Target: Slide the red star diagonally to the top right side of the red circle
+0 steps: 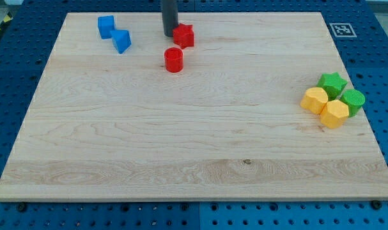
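Note:
The red star (pixel 184 36) lies near the view's top, just up and right of the red circle (pixel 173 59), with a small gap between them. My tip (pixel 169 34) stands at the star's left side, touching or nearly touching it, and above the circle. The dark rod rises out of the view's top.
Two blue blocks (pixel 106 27) (pixel 122 41) sit at the top left, touching each other. At the right edge a green star (pixel 332 83), a green block (pixel 353 100) and two yellow blocks (pixel 315 100) (pixel 335 114) cluster together. The wooden board (pixel 194 147) lies on a blue pegboard.

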You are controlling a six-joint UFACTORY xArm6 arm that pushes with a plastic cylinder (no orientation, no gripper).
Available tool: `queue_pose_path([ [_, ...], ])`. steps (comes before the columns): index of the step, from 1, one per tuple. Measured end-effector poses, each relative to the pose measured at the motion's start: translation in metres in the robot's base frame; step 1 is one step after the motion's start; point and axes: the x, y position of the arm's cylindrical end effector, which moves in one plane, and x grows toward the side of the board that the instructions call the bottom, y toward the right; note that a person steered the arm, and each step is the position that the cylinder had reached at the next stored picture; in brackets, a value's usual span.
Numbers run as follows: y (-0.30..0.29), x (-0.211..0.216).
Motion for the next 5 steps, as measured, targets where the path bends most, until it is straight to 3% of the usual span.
queue_pose_path([
  [3,0.093,0.01],
  [5,0.11,0.037],
])
